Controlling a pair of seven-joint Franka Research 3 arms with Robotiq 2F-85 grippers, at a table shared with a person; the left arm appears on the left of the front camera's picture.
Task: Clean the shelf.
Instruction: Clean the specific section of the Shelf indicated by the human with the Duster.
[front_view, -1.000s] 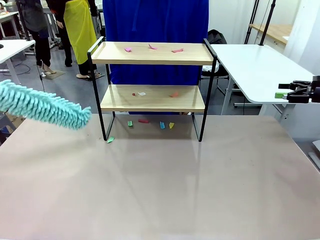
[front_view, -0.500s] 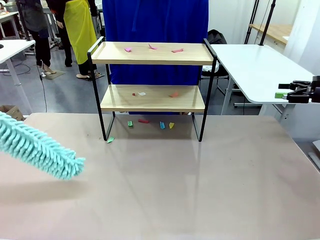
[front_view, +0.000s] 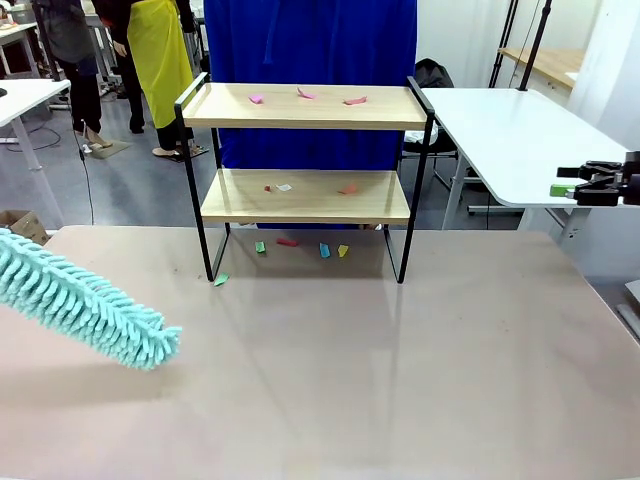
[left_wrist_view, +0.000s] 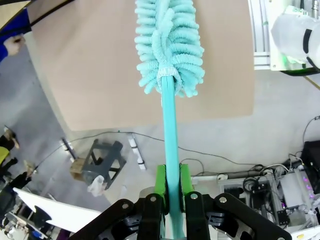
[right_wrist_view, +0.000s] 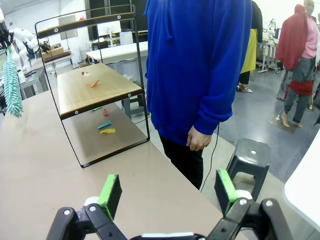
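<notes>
the small two-tier shelf of light wooden boards in a thin black metal frame (front_view: 300, 120) stands at the far middle of the beige counter (front_view: 420, 380). coloured paper scraps (front_view: 303, 94) lie on both boards and on the counter beneath. the front view has the fluffy teal duster (front_view: 90, 305) slanting over the counter's left side, well apart from the shelf. the left wrist view adds the grip: the left tool (left_wrist_view: 172, 182) is clamped on the duster's thin teal handle (left_wrist_view: 170, 125). the right tool (right_wrist_view: 167, 192) stands wide with nothing in it. its wrist view shows a person in a blue top (right_wrist_view: 200, 60) just behind the shelf.
</notes>
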